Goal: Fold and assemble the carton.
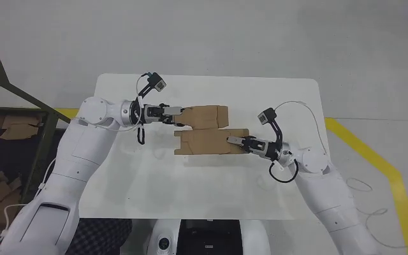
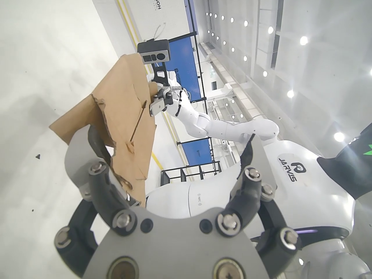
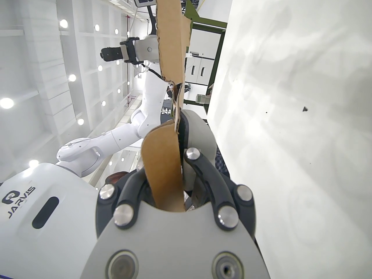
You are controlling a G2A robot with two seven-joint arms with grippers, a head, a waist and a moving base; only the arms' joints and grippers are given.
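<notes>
A white rectangular table (image 1: 140,185) is taking up the middle of the frame in the top view. A flat brown cardboard carton (image 1: 205,131) is sitting over the table's centre, one panel higher in the frame than the other. The left gripper (image 1: 180,115) is meeting the upper panel's left edge, jaws spread, one finger against the cardboard. The right gripper (image 1: 238,140) is clamping the lower panel's right edge. A green metal rack (image 1: 29,109) is standing off the table at the frame's left edge. A yellow floor line (image 1: 360,148) is running past the table on the right.

Held carton (image 1: 204,141) across middle of table (image 1: 127,191)
</notes>
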